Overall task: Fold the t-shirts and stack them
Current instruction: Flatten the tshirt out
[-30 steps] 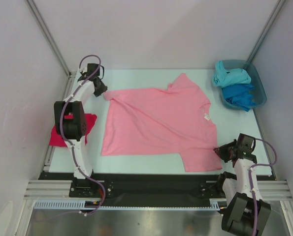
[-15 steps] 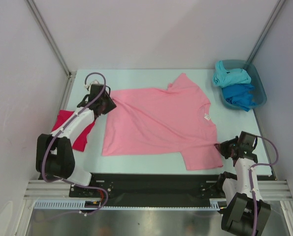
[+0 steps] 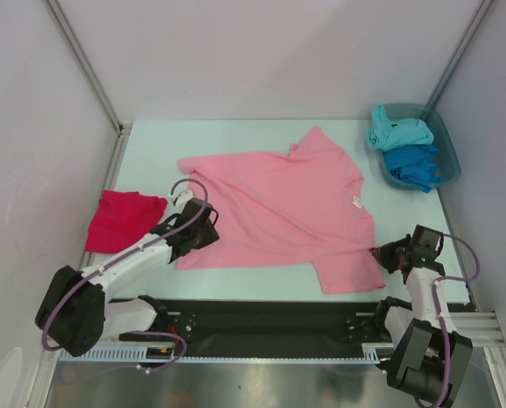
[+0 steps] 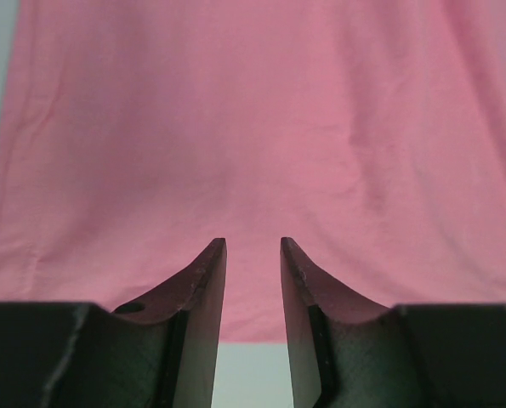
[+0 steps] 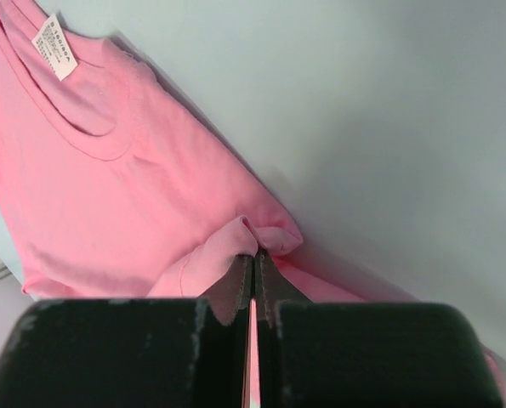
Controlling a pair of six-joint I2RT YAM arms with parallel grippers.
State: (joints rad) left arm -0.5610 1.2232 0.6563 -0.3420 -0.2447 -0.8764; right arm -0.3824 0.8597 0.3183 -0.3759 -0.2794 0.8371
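Note:
The light pink t-shirt (image 3: 270,212) lies spread flat on the table, its white neck tag (image 3: 355,202) toward the right. My left gripper (image 3: 208,228) hovers open over the shirt's near-left hem; the left wrist view shows the gripper (image 4: 253,246) with only pink cloth (image 4: 253,127) and table beneath the gap. My right gripper (image 3: 382,255) is shut on a pinched fold at the shirt's near-right sleeve edge. The right wrist view shows that gripper (image 5: 254,255) clamping the pink cloth (image 5: 108,195), with the tag (image 5: 55,47) beyond. A folded crimson t-shirt (image 3: 121,219) rests at the table's left edge.
A teal tub (image 3: 444,136) at the far right corner holds a turquoise shirt (image 3: 399,133) and a blue shirt (image 3: 414,166). White walls enclose the table on three sides. A black rail runs along the near edge.
My left arm has swung from the shirt's far-left corner down to its near-left hem, uncovering the crimson shirt. The right gripper has kept its pinch and barely shifted.

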